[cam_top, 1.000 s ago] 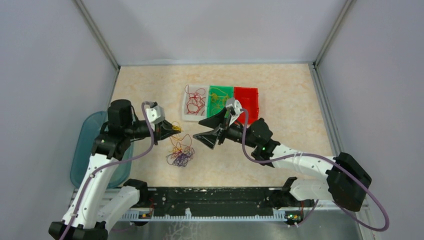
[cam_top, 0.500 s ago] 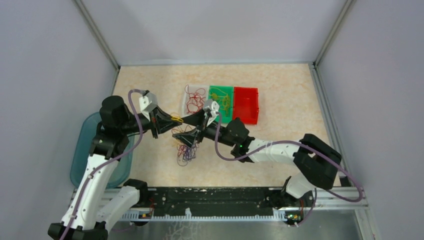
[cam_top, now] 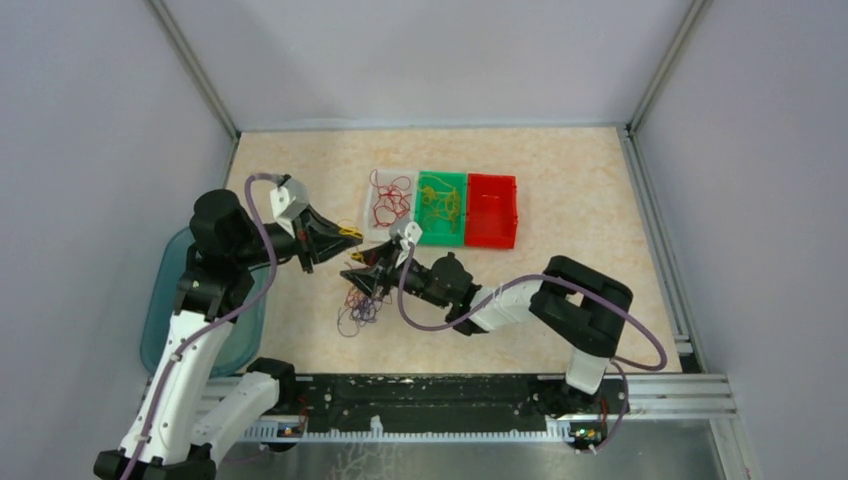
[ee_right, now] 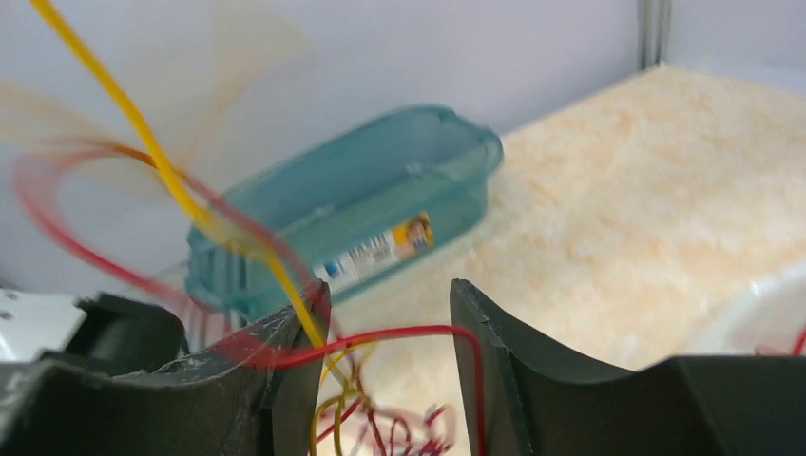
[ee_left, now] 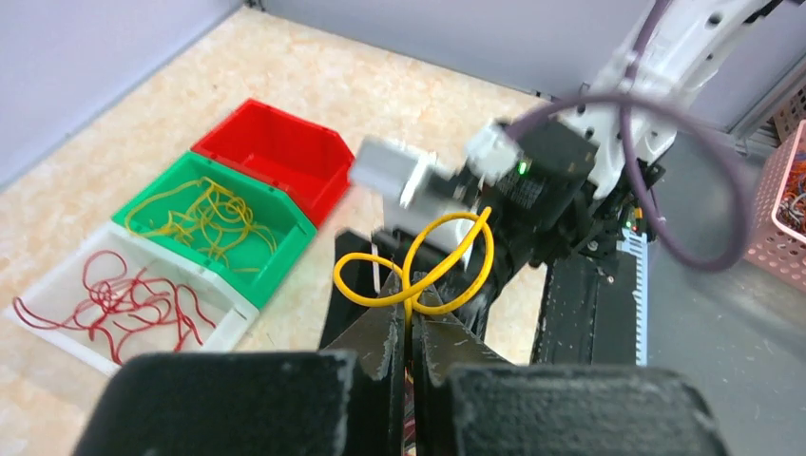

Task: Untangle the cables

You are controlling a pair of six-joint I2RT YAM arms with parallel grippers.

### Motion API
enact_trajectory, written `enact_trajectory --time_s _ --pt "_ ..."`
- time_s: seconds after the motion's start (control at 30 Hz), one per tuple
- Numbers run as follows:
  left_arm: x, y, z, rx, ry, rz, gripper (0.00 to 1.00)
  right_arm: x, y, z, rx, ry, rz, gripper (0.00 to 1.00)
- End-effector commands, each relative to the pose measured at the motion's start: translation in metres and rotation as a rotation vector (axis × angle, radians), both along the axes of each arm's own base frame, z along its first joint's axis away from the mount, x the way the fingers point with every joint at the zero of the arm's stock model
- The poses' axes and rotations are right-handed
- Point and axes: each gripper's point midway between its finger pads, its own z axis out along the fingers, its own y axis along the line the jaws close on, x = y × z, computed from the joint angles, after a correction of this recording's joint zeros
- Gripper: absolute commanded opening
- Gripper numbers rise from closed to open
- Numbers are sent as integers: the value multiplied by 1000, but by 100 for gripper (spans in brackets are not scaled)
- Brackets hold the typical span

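The cables are thin red, yellow and dark purple wires in a tangle [cam_top: 360,305] on the table between the arms. My left gripper [cam_top: 345,236] is shut on a looped yellow cable [ee_left: 414,262] and holds it above the tangle; its jaws are pressed together [ee_left: 411,302]. My right gripper [cam_top: 356,276] is open just right of and below the left one, over the tangle. In the right wrist view a red cable [ee_right: 409,334] loops across the gap between its fingers [ee_right: 388,306], and the yellow cable [ee_right: 171,173] runs up past its left finger [ee_right: 285,342].
A white tray [cam_top: 367,235] with red cables, a green bin [cam_top: 442,176] with yellow cables and a red bin [cam_top: 492,210] stand side by side behind the tangle. A teal container [cam_top: 160,305] sits at the left edge. A pink basket [ee_left: 779,180] stands beyond the rail.
My right arm has swung left from near the bins to the tangle beside the left gripper. My left gripper has drawn back and up a little with the yellow cable.
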Motion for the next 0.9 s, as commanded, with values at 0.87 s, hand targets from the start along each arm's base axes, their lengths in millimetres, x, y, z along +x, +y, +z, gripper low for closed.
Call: enact_trajectory --time_s 0.87 --pt "-23 13 202 -219 -465 91 0 -6 -44 -99 -130 103 -115 58"
